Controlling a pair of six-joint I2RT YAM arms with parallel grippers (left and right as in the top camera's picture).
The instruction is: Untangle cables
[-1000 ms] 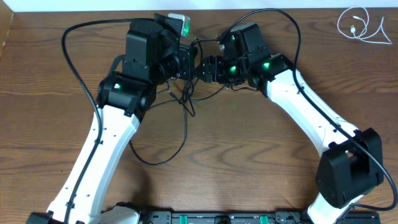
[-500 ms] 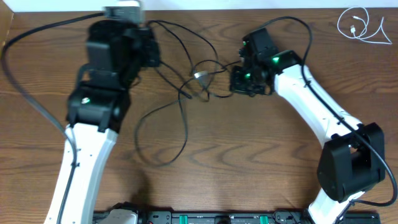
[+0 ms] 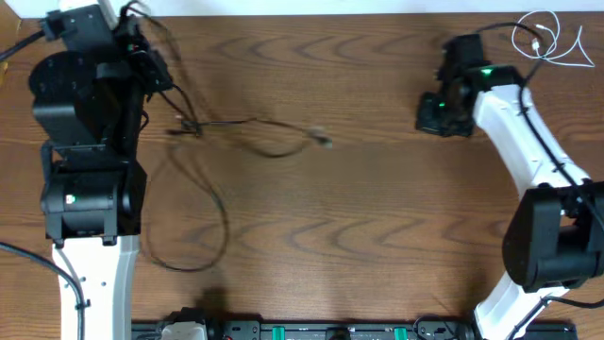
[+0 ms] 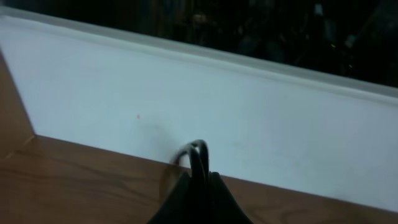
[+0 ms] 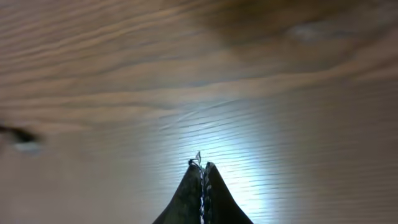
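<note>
The black cables (image 3: 255, 125) trail across the table from a small knot (image 3: 184, 127) near my left arm to a loose plug end (image 3: 324, 141), with a long loop (image 3: 223, 227) sagging toward the front. My left gripper (image 3: 159, 72) is at the back left corner, shut on black cable strands (image 4: 198, 155) that stick up between its jaws (image 4: 199, 179). My right gripper (image 3: 429, 119) is at the back right, shut (image 5: 201, 167), with only a tiny glint at its tip and no cable reaching it. The white cable (image 3: 543, 38) lies coiled at the back right corner.
A white wall (image 4: 249, 118) borders the table's far edge just behind my left gripper. My arms' own thick black leads (image 3: 19, 250) hang at the left and the right. A dark rail (image 3: 311, 331) runs along the table's front edge.
Both arms pulled apart from the middle, the left to the back left, the right to the back right. The black cables were drawn out leftward. The cable end left the right gripper, which shut.
</note>
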